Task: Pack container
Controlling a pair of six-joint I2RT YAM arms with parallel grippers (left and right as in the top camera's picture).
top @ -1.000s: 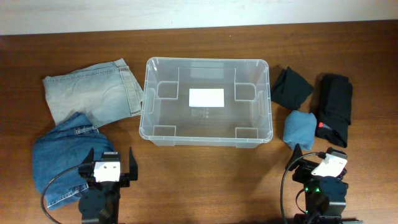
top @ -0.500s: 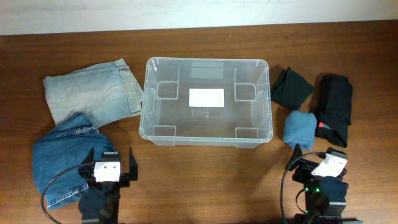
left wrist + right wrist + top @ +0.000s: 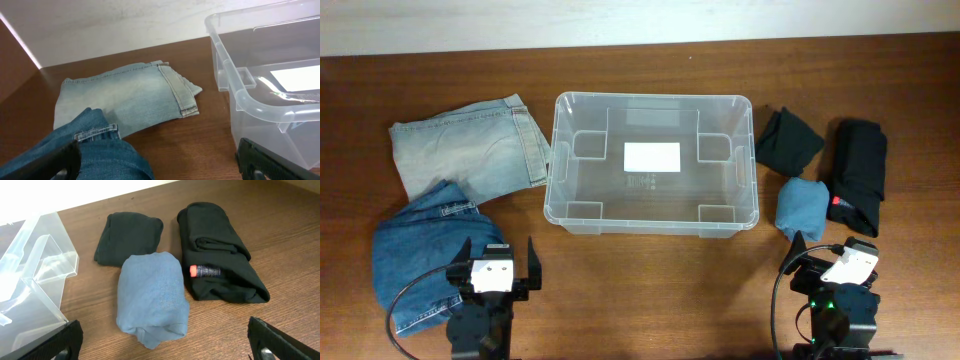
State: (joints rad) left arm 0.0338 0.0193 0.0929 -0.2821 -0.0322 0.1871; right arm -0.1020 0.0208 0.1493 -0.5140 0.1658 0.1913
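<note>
Overhead: container (image 3: pixel 650 97) lies ahead, between left end effector (image 3: pixel 499 246) and right end effector (image 3: pixel 830 244), both spread wide.

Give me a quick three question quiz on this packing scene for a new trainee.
1. True or false: the container already holds clothing.
2. Multiple choice: which item lies closest to the right gripper? A) pale jeans B) blue folded cloth C) white label
3. Short answer: are the left gripper and the right gripper open or shut?
Key: 1 false; 2 B; 3 both open.
</note>
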